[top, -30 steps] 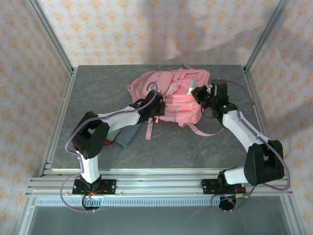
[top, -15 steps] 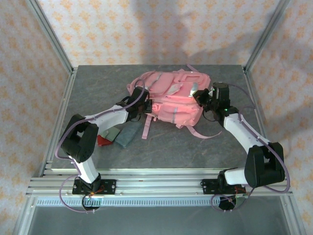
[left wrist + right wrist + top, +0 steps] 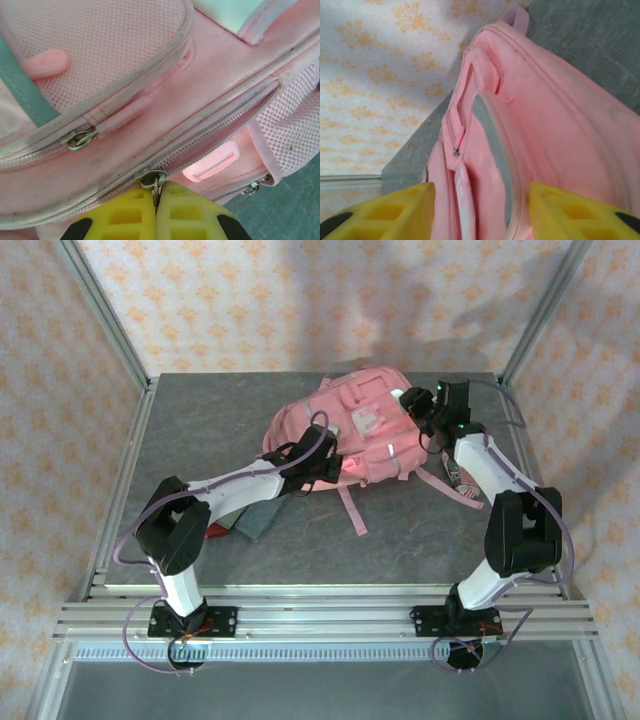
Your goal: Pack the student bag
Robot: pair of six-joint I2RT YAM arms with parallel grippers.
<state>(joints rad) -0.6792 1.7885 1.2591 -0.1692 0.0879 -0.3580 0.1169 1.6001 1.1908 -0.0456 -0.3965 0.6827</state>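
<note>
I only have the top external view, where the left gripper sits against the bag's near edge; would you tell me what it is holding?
Observer: In the left wrist view, the left gripper is shut on a metal zip pull of the bag.
Operator: Thank you. Is that zip open there?
Observer: The teeth running right from the pull look parted; left of it I cannot tell.
Operator: And the right gripper?
Observer: In the right wrist view, the right gripper is open. Its yellow fingers are well apart, the bag's side lies ahead of them, and nothing is clamped.
</note>
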